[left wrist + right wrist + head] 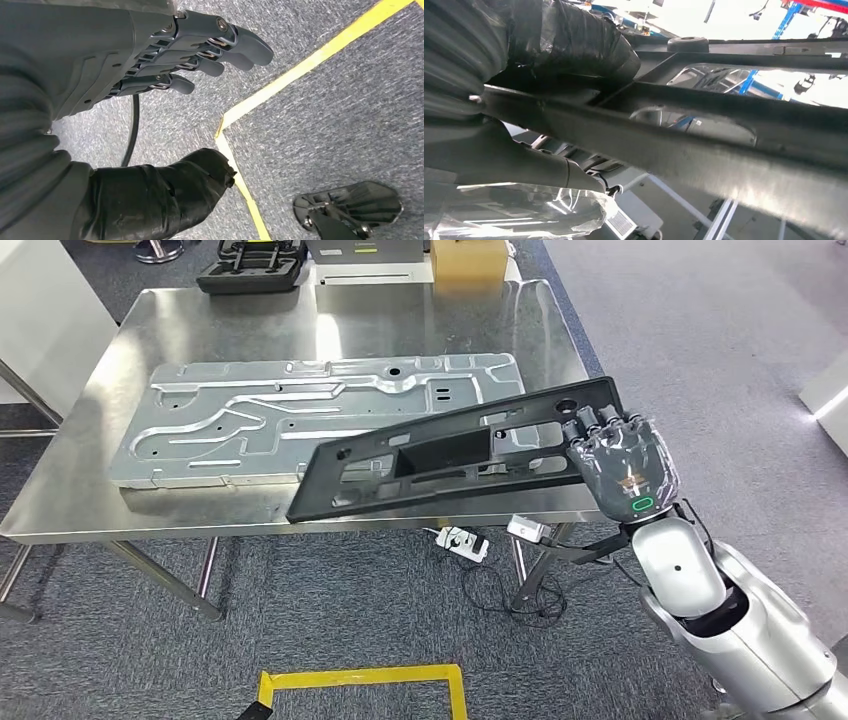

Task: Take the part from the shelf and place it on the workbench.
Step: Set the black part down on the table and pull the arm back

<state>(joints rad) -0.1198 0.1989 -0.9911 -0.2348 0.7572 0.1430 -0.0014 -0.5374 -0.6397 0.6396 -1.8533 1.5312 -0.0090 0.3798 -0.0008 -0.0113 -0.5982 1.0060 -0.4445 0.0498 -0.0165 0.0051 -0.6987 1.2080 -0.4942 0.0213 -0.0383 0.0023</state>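
Right hand (622, 462) holds black part (450, 455) above workbench (90, 490).

Held tilted over the workbench (120, 510) front edge: long black plastic part (440, 455) with cutouts, overlapping a silver stamped plate (250, 420).
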